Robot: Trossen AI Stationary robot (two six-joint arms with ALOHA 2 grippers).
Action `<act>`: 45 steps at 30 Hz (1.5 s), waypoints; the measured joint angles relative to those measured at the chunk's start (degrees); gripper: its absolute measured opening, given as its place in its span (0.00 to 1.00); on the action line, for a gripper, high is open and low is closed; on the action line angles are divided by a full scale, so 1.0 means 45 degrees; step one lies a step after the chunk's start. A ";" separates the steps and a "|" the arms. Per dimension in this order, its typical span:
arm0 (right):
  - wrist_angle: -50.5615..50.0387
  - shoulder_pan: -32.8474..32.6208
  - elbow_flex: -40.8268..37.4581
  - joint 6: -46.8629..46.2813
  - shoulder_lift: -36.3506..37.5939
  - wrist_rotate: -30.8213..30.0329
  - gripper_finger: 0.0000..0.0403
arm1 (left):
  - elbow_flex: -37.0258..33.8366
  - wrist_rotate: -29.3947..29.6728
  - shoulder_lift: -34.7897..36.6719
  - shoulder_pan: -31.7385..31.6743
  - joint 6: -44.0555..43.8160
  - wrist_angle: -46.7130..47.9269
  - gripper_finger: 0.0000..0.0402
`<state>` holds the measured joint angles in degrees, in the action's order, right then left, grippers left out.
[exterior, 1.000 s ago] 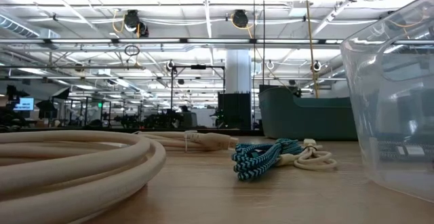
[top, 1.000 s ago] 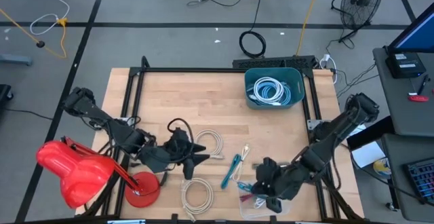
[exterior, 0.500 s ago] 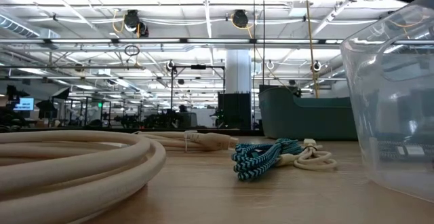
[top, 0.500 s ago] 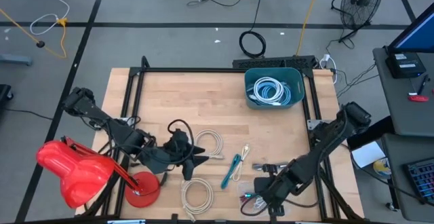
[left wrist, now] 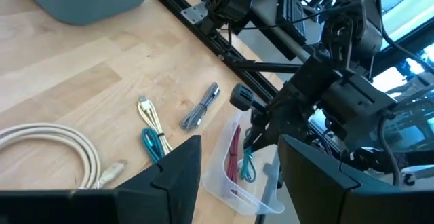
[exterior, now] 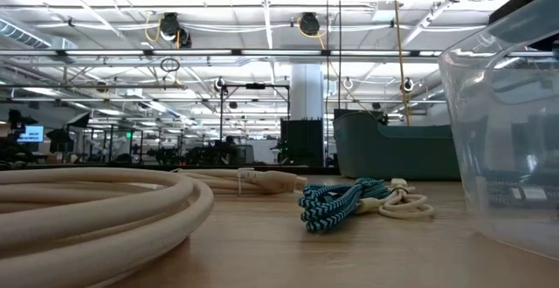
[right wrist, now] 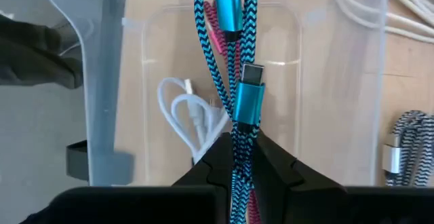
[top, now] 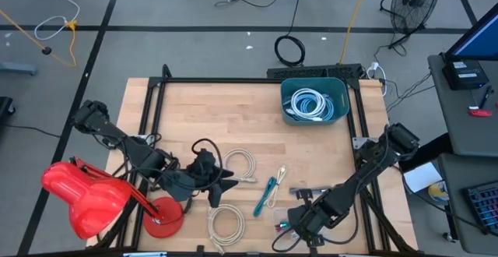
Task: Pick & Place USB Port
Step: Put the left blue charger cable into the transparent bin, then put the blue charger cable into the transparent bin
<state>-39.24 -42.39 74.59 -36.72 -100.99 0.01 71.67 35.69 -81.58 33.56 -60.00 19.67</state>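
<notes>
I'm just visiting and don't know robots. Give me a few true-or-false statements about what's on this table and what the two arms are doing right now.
1. The right gripper is shut on a blue braided cable. True.
2. That cable hangs over the clear plastic tray. True.
3. The teal bin is empty. False: it holds coiled white cable.
4. The left gripper holds a cable. False: its fingers are open with nothing between them.
5. The clear tray already holds a white cable. True.
</notes>
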 joint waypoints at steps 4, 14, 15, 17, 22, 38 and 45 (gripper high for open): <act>0.0029 0.0144 0.0000 0.0012 0.0005 0.0029 0.07 | -0.0002 0.0012 0.0000 0.0000 -0.0005 0.0060 0.50; 0.0278 0.0499 0.0000 0.0077 0.0045 0.0056 0.27 | -0.0002 0.0012 0.0000 0.0000 0.0061 0.0075 0.50; 0.0329 0.0519 0.0000 0.0014 0.0052 0.0052 0.30 | 0.0003 0.0012 0.0000 0.0000 0.0069 0.0075 0.50; 0.0389 0.0565 0.0000 -0.0081 0.0078 0.0058 0.34 | -0.0001 0.0007 0.0000 0.0000 0.0108 0.0071 0.50; 0.0576 0.0660 0.0000 -0.0642 0.0557 0.0089 0.42 | -0.0002 0.0007 0.0000 0.0000 0.0222 0.0071 0.50; 0.2761 0.0923 0.0000 -0.1726 0.4613 -0.2097 0.40 | 0.0003 -0.3971 -0.1871 -0.0940 0.0023 0.1381 0.50; -0.0783 0.0923 0.0000 -0.2672 0.6396 -0.4570 0.40 | 0.0003 -0.5747 -0.3982 -0.1661 0.0466 0.0265 0.50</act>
<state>-42.77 -38.24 74.59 -48.75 -72.21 -20.56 71.68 9.83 -99.50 26.09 -57.90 20.86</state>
